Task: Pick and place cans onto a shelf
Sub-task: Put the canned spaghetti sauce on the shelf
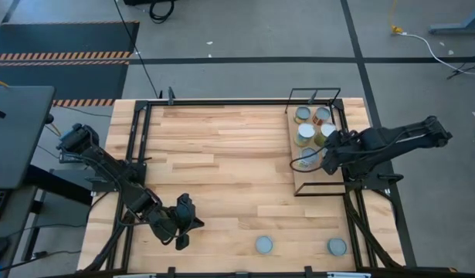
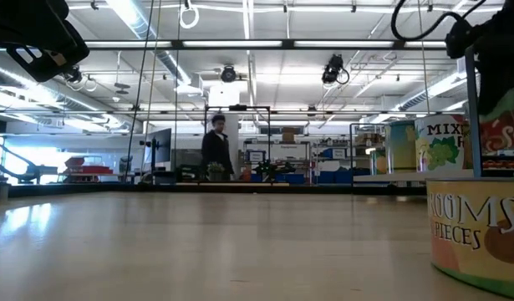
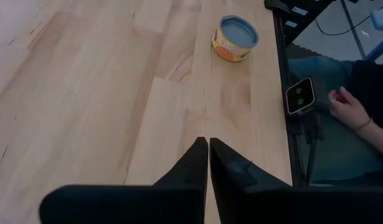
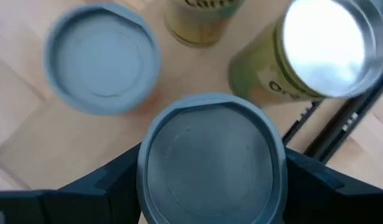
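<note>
1. The right gripper (image 1: 327,158) at three o'clock has its fingers clamped around a can (image 4: 211,163) over the shelf (image 1: 305,184); releasing carelessly could topple crowded neighbours.
2. The left gripper (image 1: 181,235), fingers pressed together and empty, waits at seven o'clock.

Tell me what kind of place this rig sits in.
Probably a large open lab or workshop hall: striped hazard tape on the grey floor, long ceiling lights overhead, and a person standing among distant workbenches.

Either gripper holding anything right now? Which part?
The right gripper holds a can by its sides, one finger on each side, over the shelf. The left gripper is shut on nothing.
</note>
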